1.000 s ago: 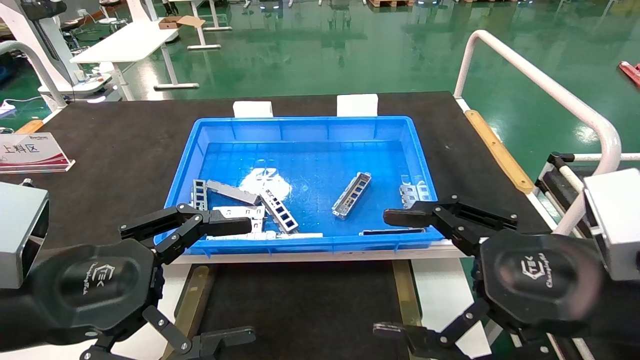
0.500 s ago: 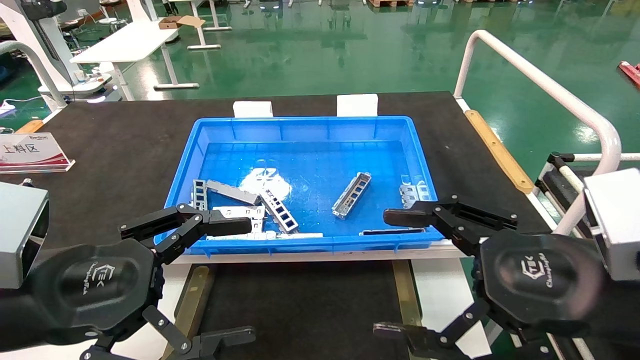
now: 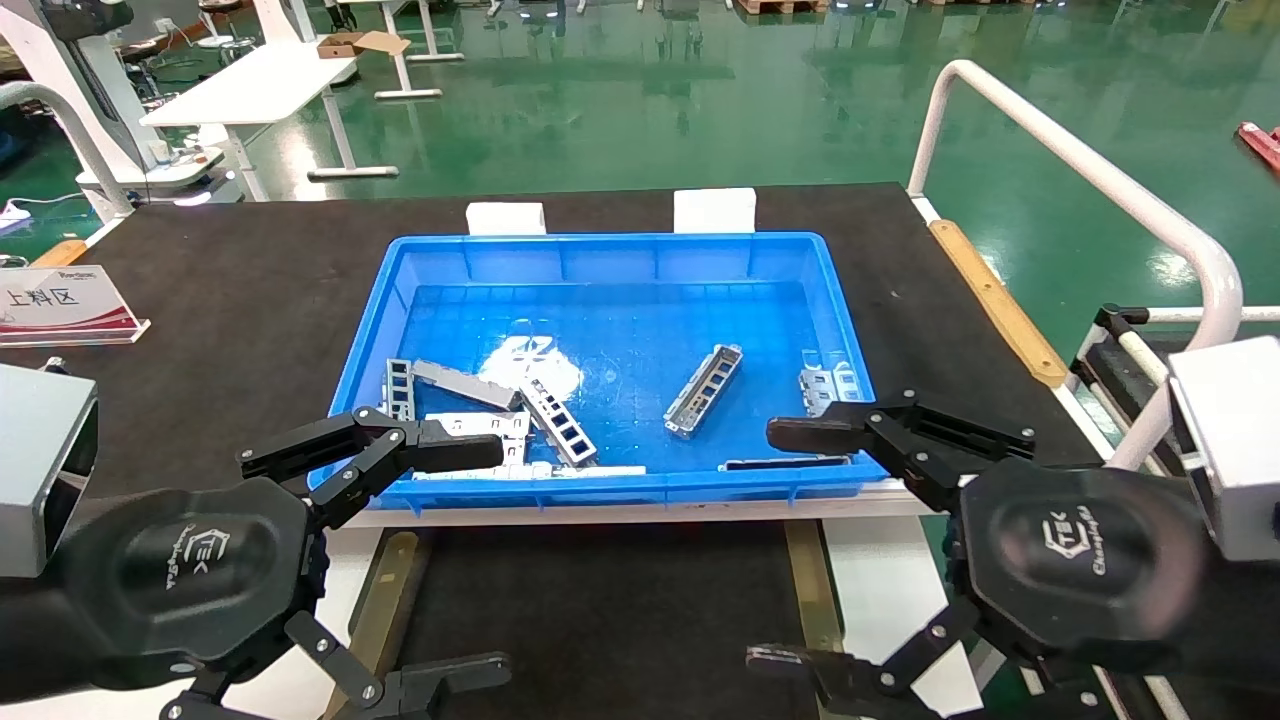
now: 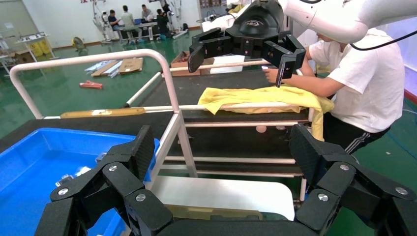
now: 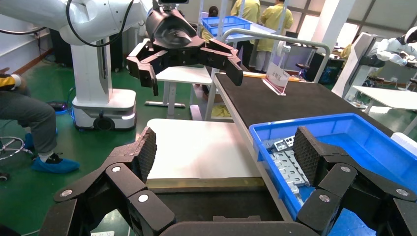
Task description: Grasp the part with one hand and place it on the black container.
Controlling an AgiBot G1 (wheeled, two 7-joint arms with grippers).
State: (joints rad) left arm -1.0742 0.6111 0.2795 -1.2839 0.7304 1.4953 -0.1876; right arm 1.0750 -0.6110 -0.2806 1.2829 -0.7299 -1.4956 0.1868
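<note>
Left gripper [image 3: 480, 560] is wide open, nothing in it, hovering at the near left corner of the blue bin [image 3: 610, 255]. Its upper finger [image 3: 440, 452] overlaps the bin's near rim in my head view. Right gripper [image 3: 785, 545] is the same: fingers spread, empty, at the near right corner, with its upper finger [image 3: 815, 432] over the rim.

In the left wrist view I see the left gripper [image 4: 221, 152] with both pads apart and the bin [image 4: 29, 162] off to one side. The right wrist view confirms the right gripper [image 5: 223, 152] is spread too, with the bin [image 5: 344, 132] and some pale plates [image 5: 287, 164] just beyond one pad.

The part [image 3: 704, 390] lies flat on the bin floor, right of centre, tilted diagonally, open side up so the cutouts show. It stands apart from the other metal pieces and neither gripper touches it. A cluster of plates and brackets [image 3: 490, 420] sits in the near left of the bin, and a smaller piece [image 3: 828, 385] lies against the right wall.

The black container [image 3: 600, 620] is on my side of the bin, between the two grippers, with brass strips [image 3: 810, 590] along its left and right edges. The bin rests on a black mat [image 3: 230, 290]. A sign [image 3: 60, 300] stands at the mat's left edge.
</note>
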